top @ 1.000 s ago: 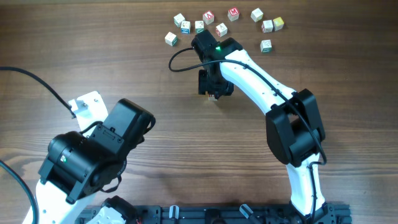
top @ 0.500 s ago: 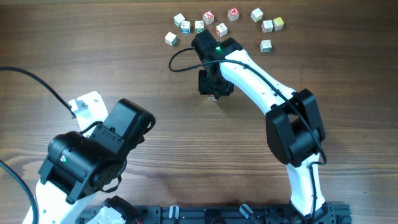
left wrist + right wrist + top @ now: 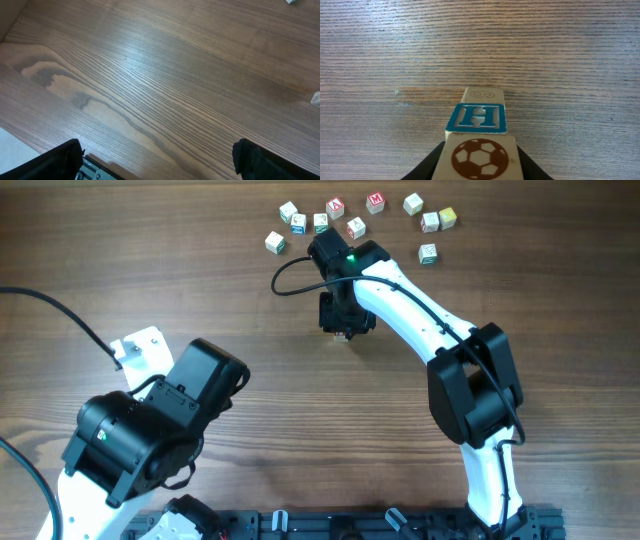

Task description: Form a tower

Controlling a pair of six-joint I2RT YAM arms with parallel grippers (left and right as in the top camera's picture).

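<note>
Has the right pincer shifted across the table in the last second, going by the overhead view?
No. The right pincer sits at the same spot, with the same gap to the leftmost loose cube.

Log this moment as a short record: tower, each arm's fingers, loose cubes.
tower: three cubes stacked; football cube on top, blue H cube below it, pale cube lowest
right fingers: either side of the football cube; grip unclear
left fingers: wide open over bare table, holding nothing
loose cubes: clustered at the far side of the table
</note>
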